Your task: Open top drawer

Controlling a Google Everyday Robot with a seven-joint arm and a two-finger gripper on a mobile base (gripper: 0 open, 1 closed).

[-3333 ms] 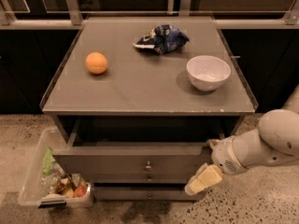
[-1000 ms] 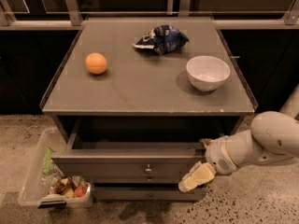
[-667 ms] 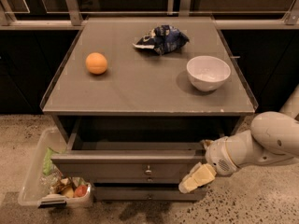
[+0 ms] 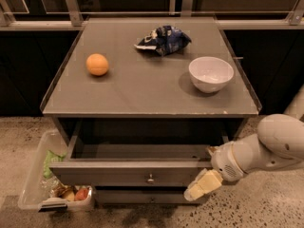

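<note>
Looks nearly done, with the top drawer (image 4: 118, 172) pulled out under the counter (image 4: 142, 91) at lower centre and the gripper (image 4: 203, 185) at its right front corner, grip state impossible to tell.

Top drawer (image 4: 118, 174): plain grey, metallic knob (image 4: 150, 178). Surface (image 4: 142, 91): grey-brown, unpatterned. Ball (image 4: 97, 64): orange. Bowl (image 4: 211, 73): white. Crumpled bag (image 4: 164, 39): dark blue, white print. Pincer (image 4: 202, 185): cream-yellow, at drawer front's right end. Floor (image 4: 266, 208): speckled beige.
</note>
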